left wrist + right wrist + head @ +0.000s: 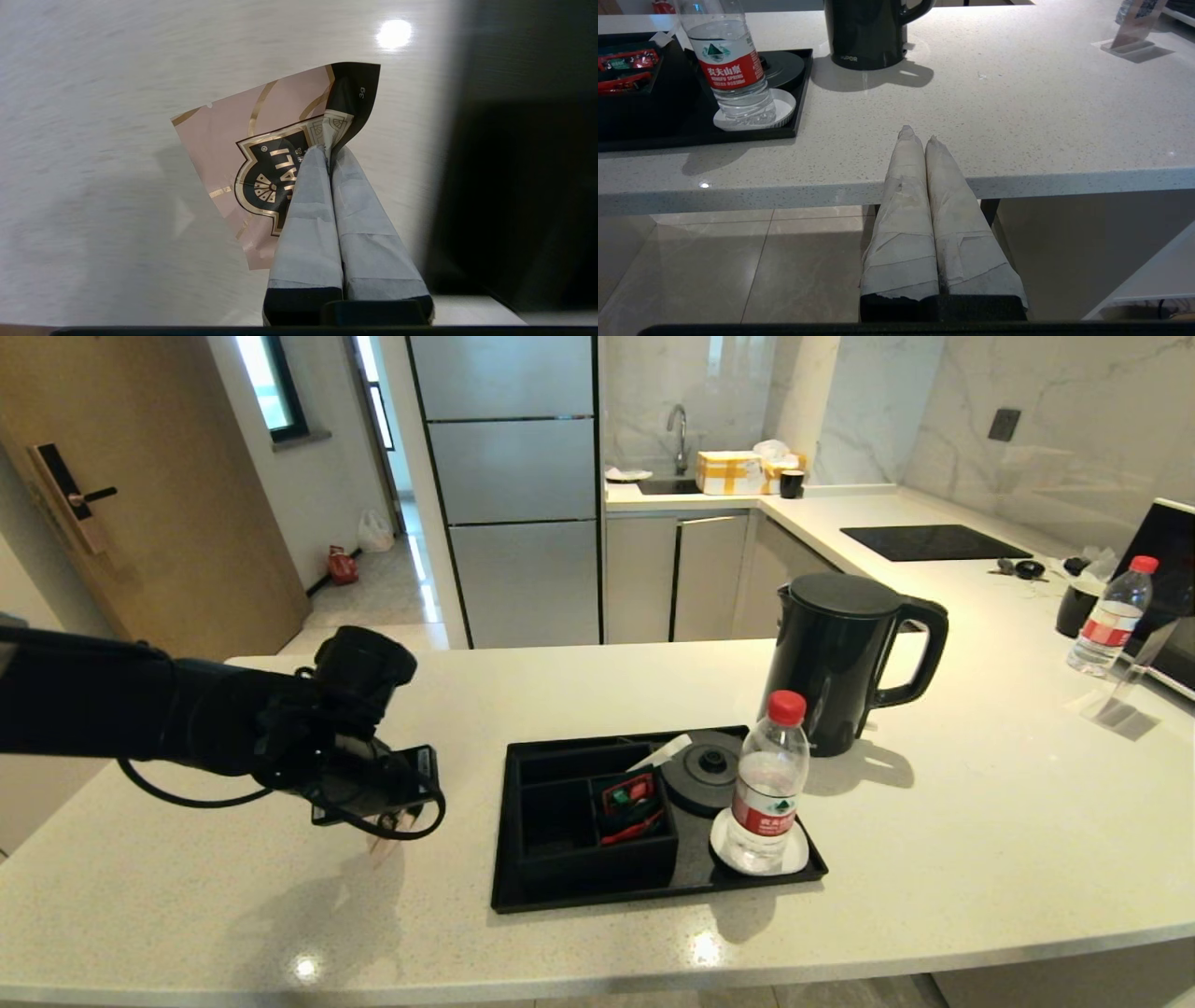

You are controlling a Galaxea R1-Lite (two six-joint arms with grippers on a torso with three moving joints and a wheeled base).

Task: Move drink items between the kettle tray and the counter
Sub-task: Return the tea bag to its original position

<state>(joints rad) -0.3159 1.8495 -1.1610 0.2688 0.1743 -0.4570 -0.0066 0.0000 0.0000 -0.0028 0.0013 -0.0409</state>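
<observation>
The left gripper (331, 151) holds the pink-and-black sachet (261, 154) over the bench (280, 915), jaws clamped on it. The right gripper (920, 135) waits low by the bench edge, jaws together.

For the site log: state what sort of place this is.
Probably a kitchenette in a hotel suite or serviced flat: a sink with a tap and a black hob set in the stone counter, plus a guest-style kettle tray with packets.
</observation>
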